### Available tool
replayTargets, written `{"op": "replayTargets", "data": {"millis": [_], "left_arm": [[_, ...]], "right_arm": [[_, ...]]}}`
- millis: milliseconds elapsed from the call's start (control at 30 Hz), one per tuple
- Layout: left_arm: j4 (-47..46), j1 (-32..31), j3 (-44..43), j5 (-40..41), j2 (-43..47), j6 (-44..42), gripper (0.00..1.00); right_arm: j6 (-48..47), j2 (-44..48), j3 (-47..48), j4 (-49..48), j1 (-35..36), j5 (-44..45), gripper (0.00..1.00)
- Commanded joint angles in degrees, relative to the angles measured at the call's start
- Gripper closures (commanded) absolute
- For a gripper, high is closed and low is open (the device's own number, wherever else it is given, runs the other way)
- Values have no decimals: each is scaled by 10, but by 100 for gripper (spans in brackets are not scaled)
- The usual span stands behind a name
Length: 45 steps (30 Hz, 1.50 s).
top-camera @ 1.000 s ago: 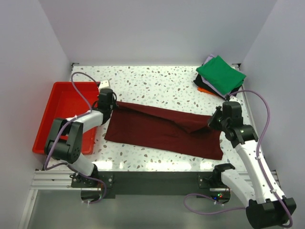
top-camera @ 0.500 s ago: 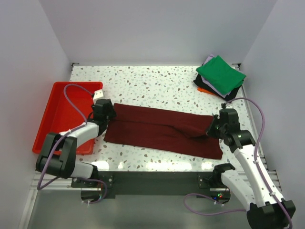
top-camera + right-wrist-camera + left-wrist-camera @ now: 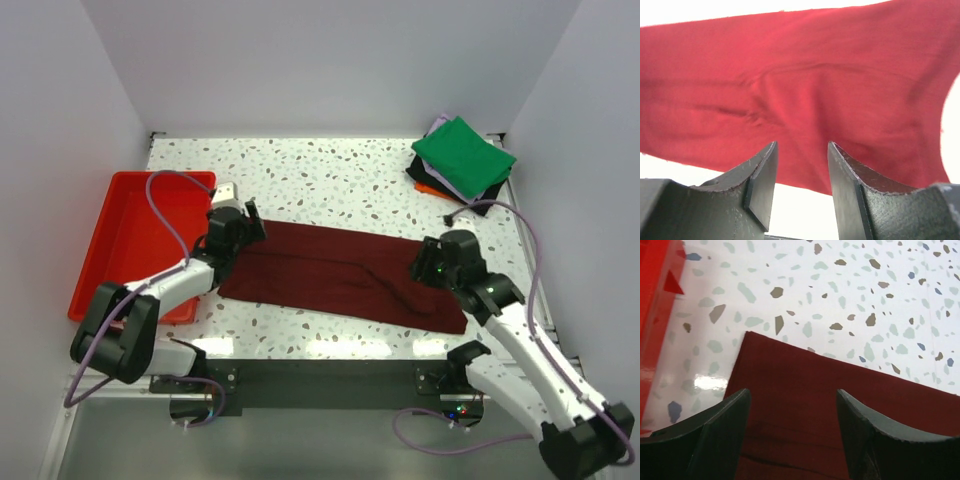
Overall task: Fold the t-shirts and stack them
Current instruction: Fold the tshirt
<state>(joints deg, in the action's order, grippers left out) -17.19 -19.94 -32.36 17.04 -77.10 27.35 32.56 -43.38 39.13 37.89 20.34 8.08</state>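
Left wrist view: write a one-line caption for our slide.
Open left claw above a corner of the maroon t-shirt on a speckled table, red tray at left.

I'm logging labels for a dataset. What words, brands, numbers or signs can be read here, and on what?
None can be read in any view.
The maroon shirt, the folded stack, the tray and the table show no print, tag or logo.

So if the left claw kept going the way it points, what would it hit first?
Most likely the maroon t-shirt, near its corner, framed between the open fingers of the left gripper. How close it already is, I can't tell.
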Motion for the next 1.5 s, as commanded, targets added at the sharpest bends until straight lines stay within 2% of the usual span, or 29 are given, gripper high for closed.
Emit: {"op": "replayTargets", "data": {"millis": [0, 100, 200, 467, 633, 833, 933, 1300, 1467], "left_arm": [[-67, -1, -40, -53, -35, -10, 26], [-74, -1, -55, -81, -69, -10, 26], [-79, -1, -59, -91, -88, -9, 26], [-72, 1, -60, -77, -90, -20, 26], [-72, 4, -61, -82, -96, -20, 26], [-71, 5, -62, -85, -104, -21, 25], [-71, 8, -61, -85, -104, -23, 25], [-70, 16, -49, -76, -82, -27, 24], [-72, 18, -46, -78, -83, -27, 23]], "right_arm": [[0, -65, -8, -103, 96, 26, 52], [1, -130, 1, -156, 154, 31, 53], [-1, -176, 11, -190, 180, 12, 53], [13, -267, 0, -229, 198, -70, 55], [36, -300, 3, -174, 198, -6, 55], [53, -289, 15, -111, 197, 78, 51], [52, -294, 17, -99, 188, 87, 50], [21, -312, 13, -129, 100, 111, 49], [8, -321, 27, -156, 91, 157, 50]]}}
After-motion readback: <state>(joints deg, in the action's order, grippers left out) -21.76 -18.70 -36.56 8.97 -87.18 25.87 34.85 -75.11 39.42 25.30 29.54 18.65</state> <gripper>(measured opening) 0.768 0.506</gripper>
